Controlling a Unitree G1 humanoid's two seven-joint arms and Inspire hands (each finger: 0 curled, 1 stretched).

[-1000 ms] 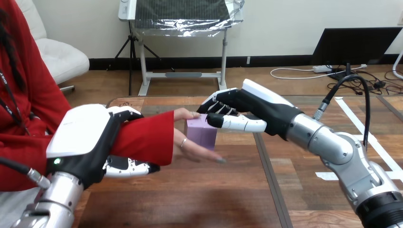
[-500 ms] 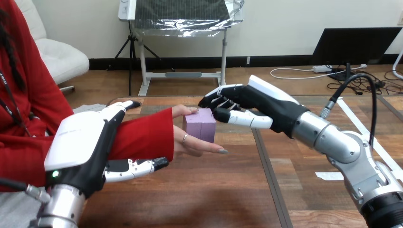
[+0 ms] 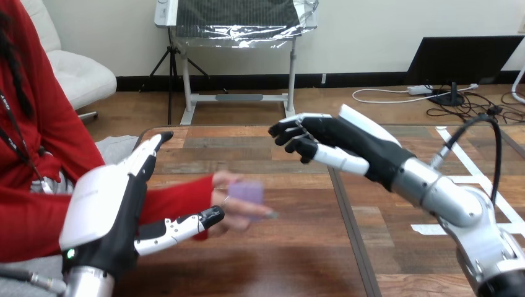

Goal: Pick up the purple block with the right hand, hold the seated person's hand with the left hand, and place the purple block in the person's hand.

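I judge the block [image 3: 246,195] delivered: it lies in the person's hand [image 3: 244,218], above the worktop [image 3: 278,266]. My right hand [image 3: 322,141] hangs well apart, fingers loosely bent and empty. My left hand [image 3: 105,204] is spread straight beside the sleeve, gripping nothing.

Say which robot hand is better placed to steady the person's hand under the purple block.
Left. The open left hand sits at the red sleeve, thumb beside the person's hand holding the purple block; the right hand hangs apart, empty.
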